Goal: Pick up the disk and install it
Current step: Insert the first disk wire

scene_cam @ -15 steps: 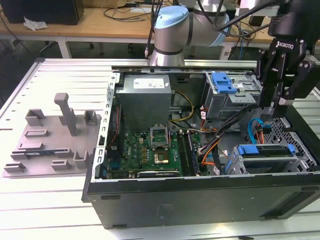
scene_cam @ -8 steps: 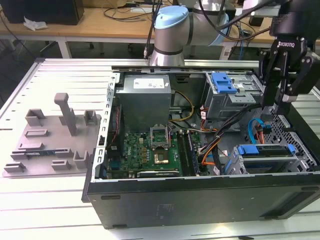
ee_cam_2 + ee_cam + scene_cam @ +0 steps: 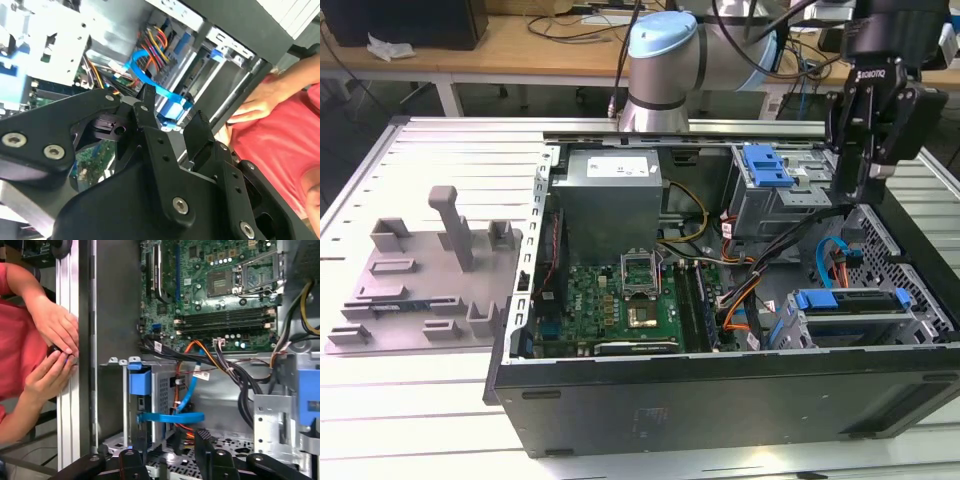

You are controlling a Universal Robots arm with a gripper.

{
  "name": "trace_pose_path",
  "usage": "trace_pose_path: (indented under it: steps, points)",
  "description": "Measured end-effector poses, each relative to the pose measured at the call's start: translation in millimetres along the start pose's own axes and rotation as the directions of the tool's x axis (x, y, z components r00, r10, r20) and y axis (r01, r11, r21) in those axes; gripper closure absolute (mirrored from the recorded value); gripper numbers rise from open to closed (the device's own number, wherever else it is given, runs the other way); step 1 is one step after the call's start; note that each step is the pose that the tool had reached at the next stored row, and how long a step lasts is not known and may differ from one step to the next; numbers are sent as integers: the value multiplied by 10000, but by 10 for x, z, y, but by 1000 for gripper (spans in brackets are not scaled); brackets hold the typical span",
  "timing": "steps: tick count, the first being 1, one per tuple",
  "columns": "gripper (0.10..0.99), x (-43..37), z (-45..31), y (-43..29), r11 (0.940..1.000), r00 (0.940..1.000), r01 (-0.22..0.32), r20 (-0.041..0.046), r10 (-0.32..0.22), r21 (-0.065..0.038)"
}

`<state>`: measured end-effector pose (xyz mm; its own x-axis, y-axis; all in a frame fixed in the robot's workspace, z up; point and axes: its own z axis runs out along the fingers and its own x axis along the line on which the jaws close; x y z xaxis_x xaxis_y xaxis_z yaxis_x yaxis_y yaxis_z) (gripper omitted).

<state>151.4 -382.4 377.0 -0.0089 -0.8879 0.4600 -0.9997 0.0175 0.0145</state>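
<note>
The gripper point(image 3: 174, 105) is matt black with bright metal screws point(image 3: 180, 204). The computer case point(image 3: 720, 400) has a smooth dark painted finish, its drive cage point(image 3: 800, 200) bare silvery sheet metal, the data cable point(image 3: 172, 417) glossy blue plastic. The fixture point(image 3: 420, 300) looks matt grey plastic.
</note>
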Motion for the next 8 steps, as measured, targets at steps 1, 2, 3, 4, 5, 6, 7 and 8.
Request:
trace_pose_path:
  steps: [1,2,3,4,5,6,7,8]
  points:
    - [580,-15,0,-19,10000,10000,2,16,-2,0]
    - [580,-30,-1,-46,10000,10000,6,44,-6,2]
    - [580,-45,-3,-74,10000,10000,9,77,-9,3]
    - [580,-57,0,-96,10000,10000,10,97,-10,2]
    - [580,-81,17,-141,10000,9999,10,100,-10,3]
    - [580,-94,39,-174,10000,10000,11,96,-11,3]
    - [580,-102,53,-187,10000,10000,11,82,-11,4]
    - [580,-113,77,-189,10000,10000,3,68,-3,0]
